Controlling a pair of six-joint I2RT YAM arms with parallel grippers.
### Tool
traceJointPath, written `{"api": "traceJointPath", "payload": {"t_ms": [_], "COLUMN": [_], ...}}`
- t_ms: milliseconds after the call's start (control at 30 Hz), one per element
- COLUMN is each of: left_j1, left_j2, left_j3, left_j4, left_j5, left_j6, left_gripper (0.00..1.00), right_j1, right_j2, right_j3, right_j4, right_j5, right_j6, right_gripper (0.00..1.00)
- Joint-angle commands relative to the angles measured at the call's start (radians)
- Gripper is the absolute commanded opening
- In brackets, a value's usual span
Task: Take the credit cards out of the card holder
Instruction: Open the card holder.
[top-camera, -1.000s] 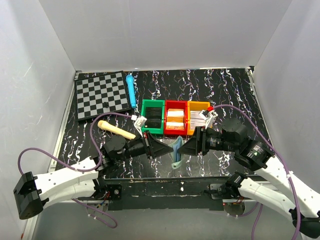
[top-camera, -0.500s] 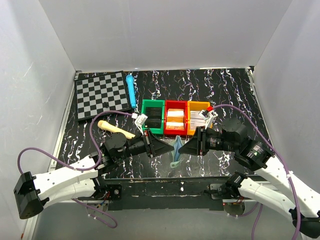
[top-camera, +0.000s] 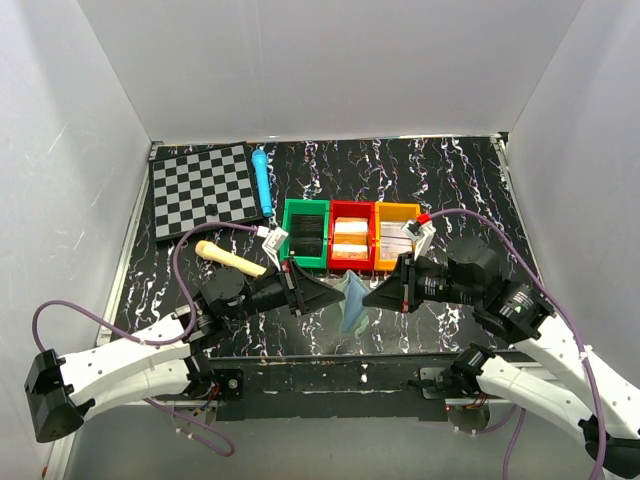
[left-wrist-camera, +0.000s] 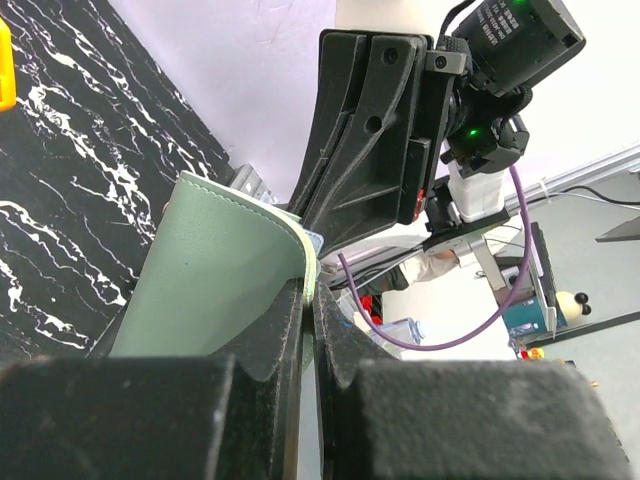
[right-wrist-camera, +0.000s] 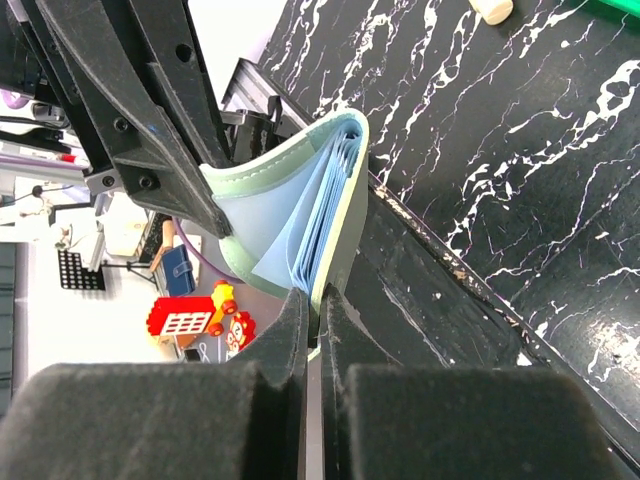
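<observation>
Card holder (top-camera: 351, 298) is spread partway open, one cover clenched in my left tool (top-camera: 334, 294) and the other in my right tool (top-camera: 368, 296), with no cards out yet.

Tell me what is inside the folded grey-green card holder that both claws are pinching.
The small grey-green bifold card holder gapes slightly, showing layered pale blue inner panels. Any credit cards tucked between them are covered; none can be made out.
</observation>
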Motion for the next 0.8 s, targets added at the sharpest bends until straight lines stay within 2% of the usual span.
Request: {"api": "traceJointPath", "payload": {"t_ms": [0, 33, 100, 167, 233, 333, 567, 667, 767], "left_j1": [-0.003, -0.001, 0.0, 0.0, 0.0, 0.0, -0.001, -0.001, -0.001], "left_j2": [-0.048, -0.054, -0.062, -0.065, -0.053, -0.009, 0.037, 0.053, 0.068], "left_j3": [-0.007, -0.014, -0.034, -0.066, -0.083, -0.062, -0.016, 0.018, 0.01], "left_j4": [0.024, 0.024, 0.045, 0.117, 0.188, 0.2, 0.125, 0.033, 0.036], "left_j5": [-0.017, -0.024, -0.037, -0.049, -0.049, -0.032, -0.041, -0.058, -0.074], "left_j6": [-0.008, -0.008, -0.009, -0.029, -0.04, -0.028, -0.003, 0.035, 0.035], "left_gripper": [0.0, 0.05, 0.37, 0.6, 0.72, 0.77, 0.8, 0.8, 0.8], "right_j1": [-0.002, -0.002, -0.002, -0.002, -0.002, -0.002, 0.0, -0.002, -0.002], "right_j2": [-0.005, -0.003, 0.012, 0.031, 0.049, 0.074, 0.138, 0.181, 0.205], "right_j3": [0.073, 0.087, 0.116, 0.145, 0.171, 0.211, 0.351, 0.415, 0.44], "right_j4": [-0.047, -0.062, -0.099, -0.128, -0.161, -0.21, -0.407, -0.515, -0.553], "right_j5": [-0.007, -0.007, -0.011, -0.019, -0.021, -0.008, 0.074, 0.137, 0.162], "right_j6": [-0.045, -0.053, -0.07, -0.082, -0.097, -0.11, -0.14, -0.159, -0.169], "right_gripper": [0.01, 0.01, 0.01, 0.01, 0.01, 0.01, 0.01, 0.01, 0.01]}}
